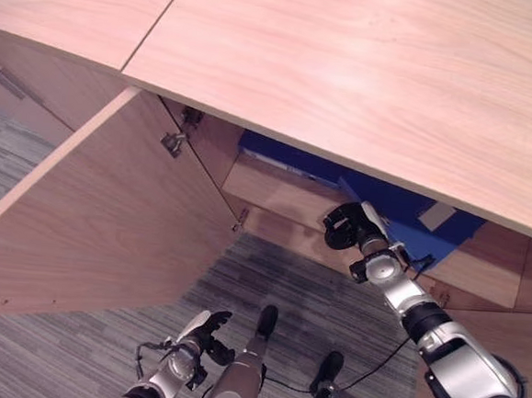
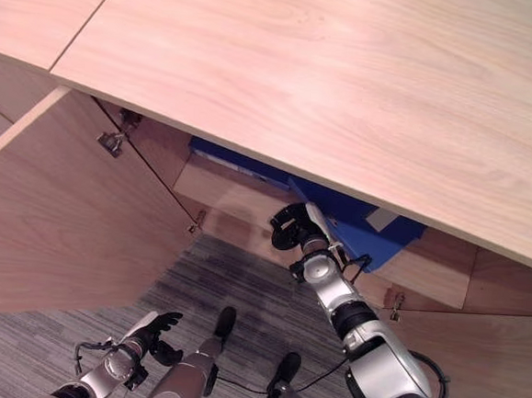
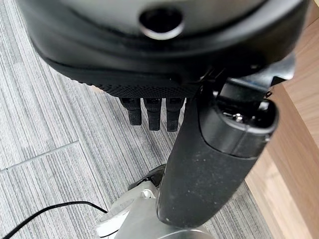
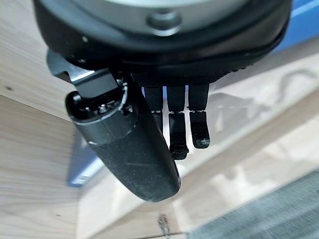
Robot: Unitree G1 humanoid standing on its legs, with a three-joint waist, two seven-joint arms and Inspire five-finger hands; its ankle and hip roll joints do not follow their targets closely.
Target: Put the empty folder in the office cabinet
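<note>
Two hands are in view, one per arm. At the lower left of the frame, the left hand hangs low over the grey striped carpet. In its own wrist view its fingers hang down straight and loose beside the thumb, and it holds nothing.

One cabinet spans the upper part of the frame under a light wooden top; a single seam in the upper left divides that top into two panels. One door stands swung wide open at the left of the frame, and two metal hinges show along its inner edge, one high and one low.

One blue folder lies inside the cabinet on the shelf, at centre right of the frame just under the front edge of the top. One pale label shows on its near end. A blue edge runs left from it along the back of the shelf; whether this belongs to the same folder or to a second one cannot be told.

The right hand is at the cabinet opening, just beside the left side of the folder. In its own wrist view its fingers are slightly bent and relaxed, closed on nothing, with the shelf boards beyond them. Whether the hand touches the folder cannot be told.
</note>
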